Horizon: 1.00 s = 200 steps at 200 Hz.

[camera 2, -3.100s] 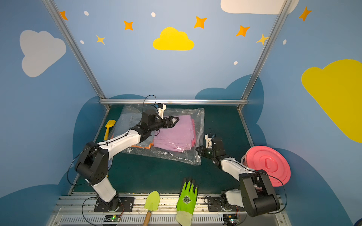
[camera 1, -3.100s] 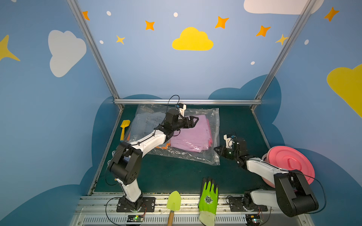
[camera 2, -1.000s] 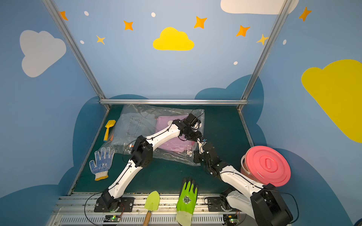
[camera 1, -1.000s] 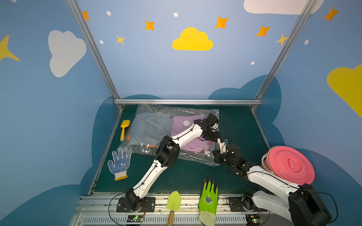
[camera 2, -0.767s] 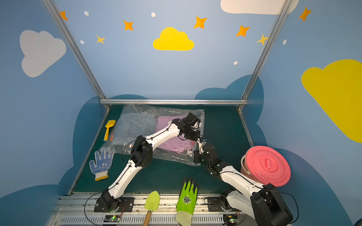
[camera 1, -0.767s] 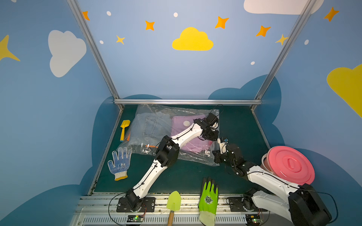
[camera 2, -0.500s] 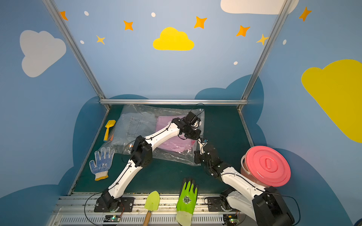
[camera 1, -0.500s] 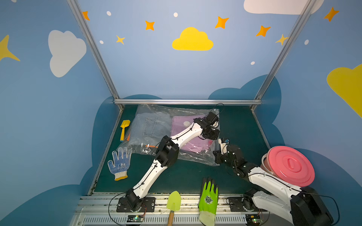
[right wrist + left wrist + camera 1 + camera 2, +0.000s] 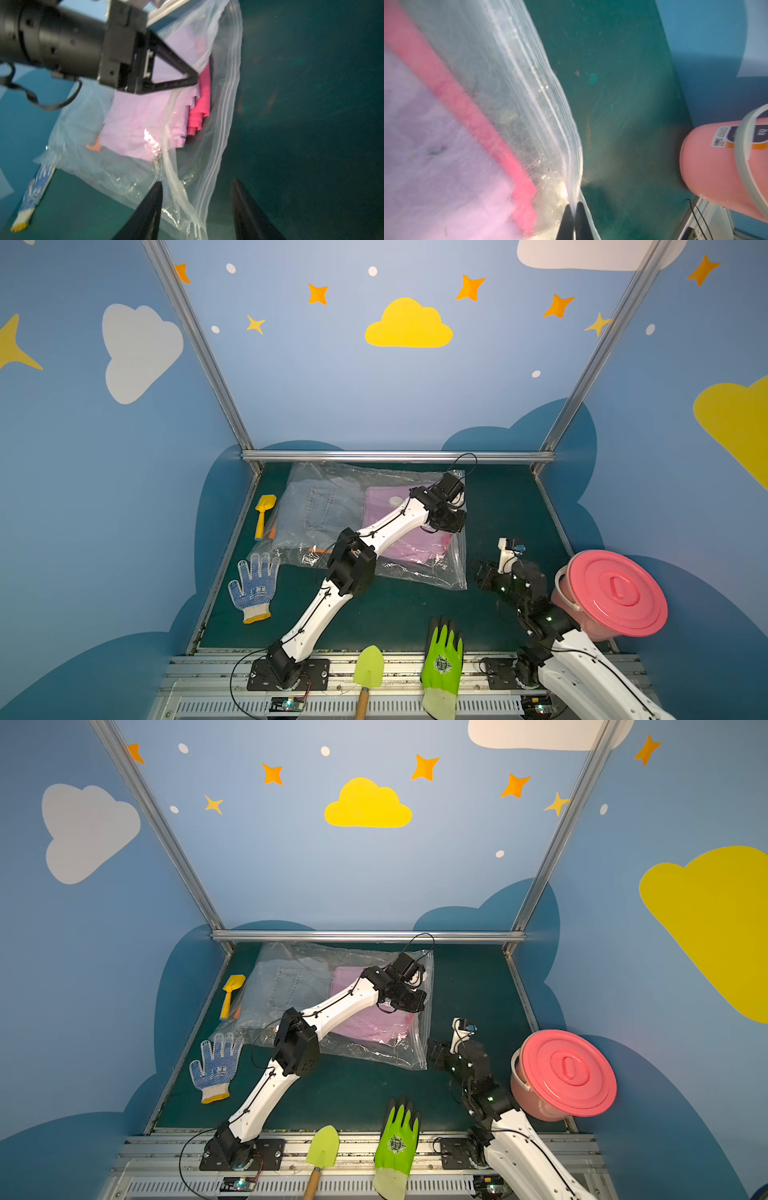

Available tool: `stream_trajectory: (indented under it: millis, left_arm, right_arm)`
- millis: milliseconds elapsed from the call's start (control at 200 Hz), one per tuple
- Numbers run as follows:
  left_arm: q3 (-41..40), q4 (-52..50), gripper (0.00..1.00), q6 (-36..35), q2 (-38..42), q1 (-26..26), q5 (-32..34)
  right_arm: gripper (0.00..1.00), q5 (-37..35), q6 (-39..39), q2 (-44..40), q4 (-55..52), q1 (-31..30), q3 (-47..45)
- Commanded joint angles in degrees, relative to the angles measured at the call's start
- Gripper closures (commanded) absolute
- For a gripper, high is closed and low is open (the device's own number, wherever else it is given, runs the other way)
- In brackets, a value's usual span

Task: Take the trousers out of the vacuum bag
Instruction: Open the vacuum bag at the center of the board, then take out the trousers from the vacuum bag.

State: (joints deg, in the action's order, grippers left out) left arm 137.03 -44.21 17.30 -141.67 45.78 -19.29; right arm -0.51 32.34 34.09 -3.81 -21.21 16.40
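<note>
Dark green tabletop (image 9: 415,614) inside blue booth, painted clouds and stars on walls. Found vacuum bag (image 9: 415,570) lying flat at far centre, zip strip (image 9: 542,87) along its right edge, round white valve (image 9: 395,501) on top. Counted all four trousers inside it: denim (image 9: 316,510) in left half, lilac (image 9: 415,549) in right half, hot pink (image 9: 477,118) under lilac and poking out toward zip, orange (image 9: 320,550) seen only as sliver at near edge under denim. Traced left gripper (image 9: 573,204) across bag to middle of right edge; confirmed in wrist view fingertips pinched together on zip-edge plastic, plastic pulled up there. Spotted right gripper (image 9: 197,182) raised just right of bag's near right corner, jaws apart, loose zip edge beyond fingers (image 9: 149,207), nothing clamped. Logged pink lidded bucket (image 9: 615,593) at right table edge, well apart from bag. Noted green glove (image 9: 442,655) and green trowel (image 9: 368,664) at near edge, blue-dotted white glove (image 9: 254,587) near left, close to bag's near left corner, yellow toy shovel (image 9: 264,514) just beside bag's left edge.
</note>
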Motion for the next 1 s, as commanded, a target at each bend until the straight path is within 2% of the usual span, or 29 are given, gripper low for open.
stream_trajectory:
  millis: [0,95,235,531,671,846,996]
  left_arm:
    - [1.3,-1.4,0.95,-1.0,4.5,0.2,0.2]
    - [0.6,-1.6,0.95,-1.3,6.1,0.3,0.4]
    - [-1.0,-1.7,0.95,-2.0,8.6,0.5,1.3]
    - [-5.0,-1.8,0.95,-2.5,11.0,0.7,1.4]
    - [-7.0,-1.0,0.95,-2.5,11.6,1.0,0.7]
    - [-7.0,-0.8,0.95,-2.6,11.3,1.2,0.6]
    - [-6.8,-1.0,0.95,-2.7,11.3,1.3,1.2]
  right_arm:
    - [0.48,8.1,4.7,-0.2,-1.9,6.4,-0.6]
    - [0.48,15.7,6.3,4.1,1.7,11.2,0.0]
    - [0.48,23.9,7.7,13.5,9.6,14.6,1.8]
    - [0.46,32.7,8.9,30.2,21.6,16.2,8.4]
    - [0.46,34.4,8.2,37.4,26.1,16.5,11.7]
    - [0.50,39.7,5.6,49.1,31.0,16.6,17.4]
    - [0.48,44.0,6.5,58.6,37.2,16.6,20.8]
